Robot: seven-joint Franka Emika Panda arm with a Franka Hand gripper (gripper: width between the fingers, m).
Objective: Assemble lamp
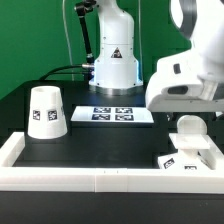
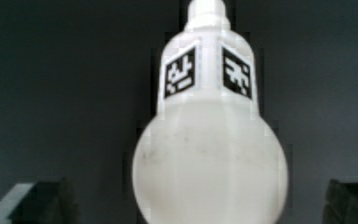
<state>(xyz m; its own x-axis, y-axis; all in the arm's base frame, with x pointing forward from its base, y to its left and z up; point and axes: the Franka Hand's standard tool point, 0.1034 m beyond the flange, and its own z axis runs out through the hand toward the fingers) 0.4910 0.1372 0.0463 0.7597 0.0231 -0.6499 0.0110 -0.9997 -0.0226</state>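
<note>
The white bulb [image 2: 208, 150] fills the wrist view, its round head near the camera and its narrow tagged neck pointing away. My gripper [image 2: 194, 205] is open. Its dark fingertips [image 2: 34, 203] stand on either side of the round head, with a gap on each side. In the exterior view the gripper [image 1: 186, 112] hangs over the bulb [image 1: 187, 126] at the right. The bulb lies on the table behind the square tagged base [image 1: 188, 157]. It is not seated in the base. The tapered shade [image 1: 45, 110] stands mouth-down at the left.
The marker board [image 1: 120, 115] lies flat in the middle of the black table. A white rim [image 1: 100, 178] runs along the front and sides. The arm's white pedestal [image 1: 112, 62] and its cables stand at the back.
</note>
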